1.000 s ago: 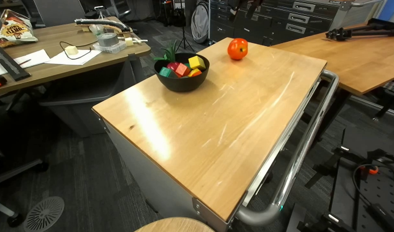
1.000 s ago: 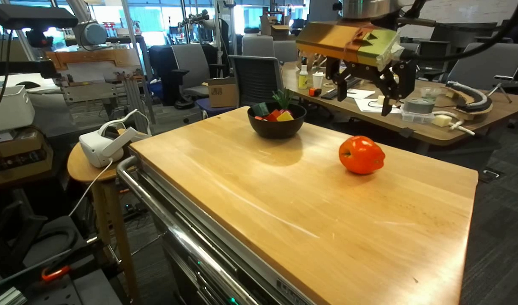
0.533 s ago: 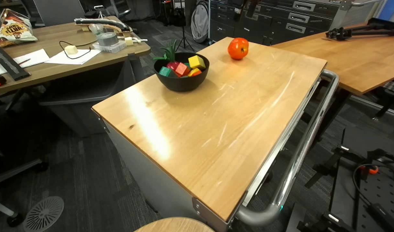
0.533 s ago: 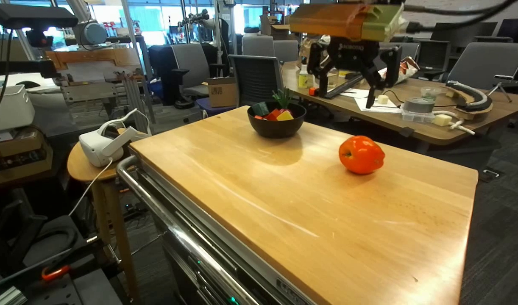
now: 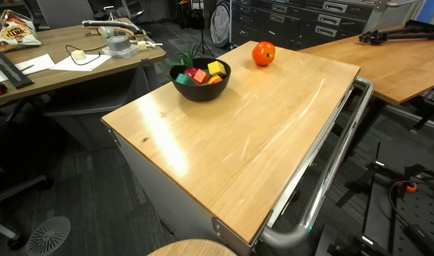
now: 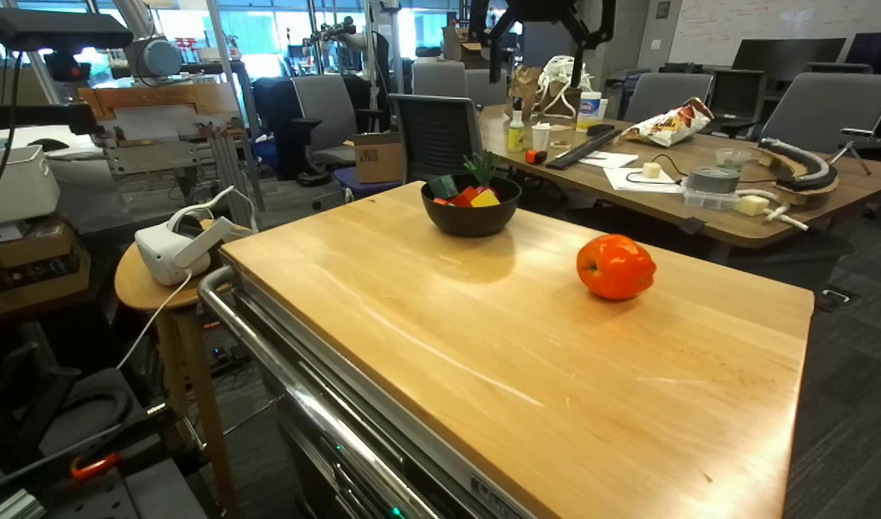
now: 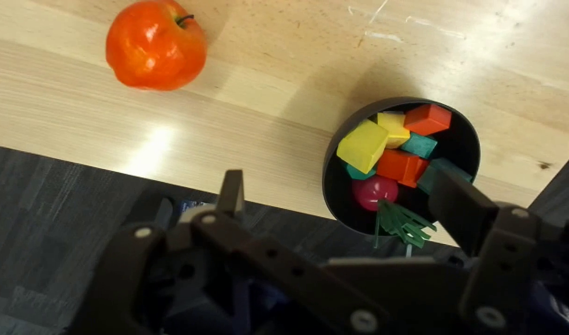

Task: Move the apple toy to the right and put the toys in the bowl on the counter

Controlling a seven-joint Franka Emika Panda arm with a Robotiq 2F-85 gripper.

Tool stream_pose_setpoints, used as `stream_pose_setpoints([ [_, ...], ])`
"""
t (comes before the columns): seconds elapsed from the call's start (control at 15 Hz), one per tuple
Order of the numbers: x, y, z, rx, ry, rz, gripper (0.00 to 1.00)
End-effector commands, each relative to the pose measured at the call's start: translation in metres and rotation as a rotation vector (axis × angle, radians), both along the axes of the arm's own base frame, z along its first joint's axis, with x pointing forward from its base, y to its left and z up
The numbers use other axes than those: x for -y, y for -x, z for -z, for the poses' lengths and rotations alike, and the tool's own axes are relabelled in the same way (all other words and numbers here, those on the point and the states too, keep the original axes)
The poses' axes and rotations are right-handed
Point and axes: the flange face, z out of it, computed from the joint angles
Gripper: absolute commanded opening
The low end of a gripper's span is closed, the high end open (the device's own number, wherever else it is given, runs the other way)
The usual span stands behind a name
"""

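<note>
Well, the pincer hangs at the top edge of the frame in an exterior view, above and well apart from everything on the counter. Its jaws are spread wide, with only air between them. The apple toy rests on the wood, right of centre in that same frame, and the bowl stands apart from it near the middle, a little higher up. Through the wrist view I see the apple toy at upper left, its dark stem showing, and the bowl right of centre, one finger hiding part of its lower right rim.

The toys lie heaped inside the bowl: a yellow block at its left, a red block at its top right, a dark-red round toy towards the bottom, green leaves jutting past the rim.

In an exterior view a metal rail runs along the counter at the right, and a cluttered desk stands at upper left. A white headset sits on a stool.
</note>
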Motion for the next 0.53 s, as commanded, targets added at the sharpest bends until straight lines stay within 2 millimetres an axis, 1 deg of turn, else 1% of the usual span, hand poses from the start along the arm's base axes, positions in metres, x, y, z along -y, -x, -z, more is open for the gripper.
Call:
stream_pose_setpoints([
  [0.0, 0.002, 0.000, 0.002, -0.005, 0.000, -0.002, 1.00],
  [0.13, 0.005, -0.001, 0.006, -0.010, 0.000, -0.004, 1.00],
  [0.27, -0.005, -0.005, -0.006, -0.001, 0.080, -0.059, 1.00],
  [0.4, -0.025, -0.011, -0.016, -0.008, 0.147, -0.112, 1.00],
  [0.47, -0.038, -0.018, -0.021, -0.011, 0.175, -0.163, 1.00],
])
